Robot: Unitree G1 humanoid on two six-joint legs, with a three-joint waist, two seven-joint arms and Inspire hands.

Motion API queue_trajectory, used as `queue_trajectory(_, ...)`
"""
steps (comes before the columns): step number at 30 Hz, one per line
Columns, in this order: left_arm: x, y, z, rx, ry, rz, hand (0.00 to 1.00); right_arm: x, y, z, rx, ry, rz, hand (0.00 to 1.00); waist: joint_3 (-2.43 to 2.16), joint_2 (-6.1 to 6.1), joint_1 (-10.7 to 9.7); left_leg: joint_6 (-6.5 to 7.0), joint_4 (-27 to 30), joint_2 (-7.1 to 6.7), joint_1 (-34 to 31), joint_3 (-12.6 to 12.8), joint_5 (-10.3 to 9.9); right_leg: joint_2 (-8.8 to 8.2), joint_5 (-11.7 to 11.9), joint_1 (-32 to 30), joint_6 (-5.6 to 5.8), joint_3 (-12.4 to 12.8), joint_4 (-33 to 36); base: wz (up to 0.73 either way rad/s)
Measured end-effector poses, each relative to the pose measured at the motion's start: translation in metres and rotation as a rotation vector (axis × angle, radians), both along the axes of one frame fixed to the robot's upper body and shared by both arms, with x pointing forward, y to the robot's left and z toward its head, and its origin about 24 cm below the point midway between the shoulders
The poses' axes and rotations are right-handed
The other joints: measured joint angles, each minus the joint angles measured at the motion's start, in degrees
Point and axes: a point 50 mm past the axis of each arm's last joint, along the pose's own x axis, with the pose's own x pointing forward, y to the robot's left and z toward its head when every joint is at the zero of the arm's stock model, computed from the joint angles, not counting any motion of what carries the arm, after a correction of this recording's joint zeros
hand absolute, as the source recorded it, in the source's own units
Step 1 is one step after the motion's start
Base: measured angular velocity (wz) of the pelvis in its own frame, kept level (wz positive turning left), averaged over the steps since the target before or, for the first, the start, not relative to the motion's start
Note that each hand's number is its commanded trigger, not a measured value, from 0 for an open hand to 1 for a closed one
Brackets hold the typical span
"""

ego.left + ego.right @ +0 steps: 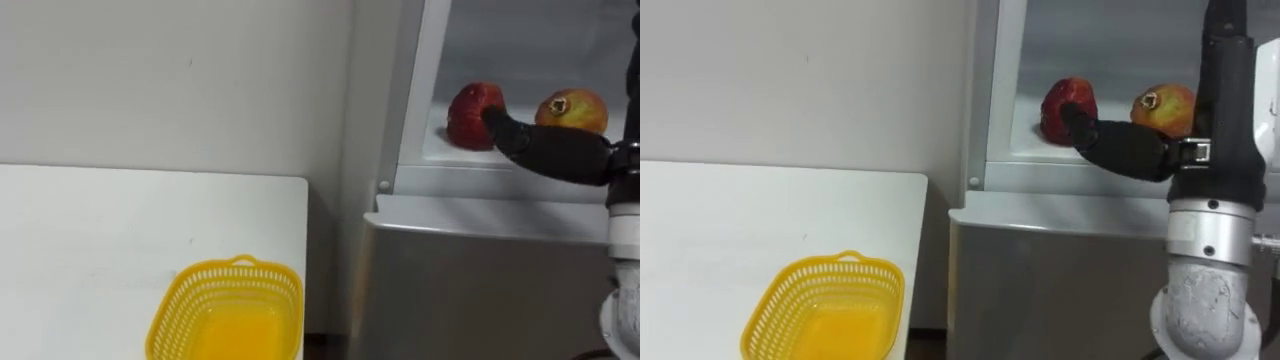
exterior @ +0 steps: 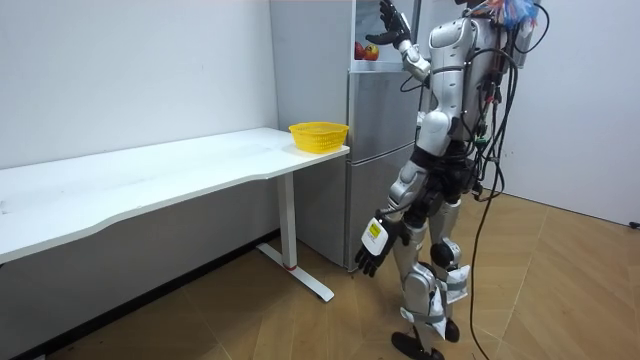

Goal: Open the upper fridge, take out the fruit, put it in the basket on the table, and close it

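Right hand (image 1: 555,152) is spread and holds nothing. Its thumb tip is at the red fruit (image 1: 470,112); can't tell if they touch. Yellow fruit (image 1: 575,108) sits just behind the hand, both on the fridge shelf (image 1: 440,150). Suggest pushing the palm in deeper and wrapping the red fruit before pulling. Left hand (image 2: 372,243) hangs relaxed.
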Motion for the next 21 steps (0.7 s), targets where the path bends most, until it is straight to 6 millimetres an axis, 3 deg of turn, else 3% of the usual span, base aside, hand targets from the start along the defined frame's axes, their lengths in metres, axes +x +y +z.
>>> queue_trajectory(9, -0.002, 0.001, 0.000, -0.006, 0.014, 0.002, 0.00, 0.007, -0.001, -0.003, 0.026, 0.037, 0.012, 0.00, 0.03, -1.05, 1.4, 0.00, -0.1, -0.12, 0.2, -1.1, 0.0, 0.00, 0.0, 1.0, 0.00, -0.8, -0.8, 0.06)
queue_trajectory(15, -0.005, 0.001, 0.000, -0.014, 0.027, 0.007, 0.00, 0.016, 0.001, 0.012, 0.034, 0.012, 0.022, 0.00, 0.17, -1.35, 1.6, -0.03, 0.0, -0.11, -0.3, -1.5, 0.0, 0.00, 0.0, 0.8, 0.00, -1.5, -0.8, 0.04)
queue_trajectory(21, -0.003, 0.003, 0.000, -0.007, 0.019, 0.019, 0.00, 0.019, -0.002, 0.013, 0.013, 0.025, 0.009, 0.00, 0.36, -1.77, 1.9, -0.03, 0.0, -0.12, -0.2, -1.5, 0.0, -0.02, 0.0, 0.8, 0.00, -1.4, -0.8, 0.00)
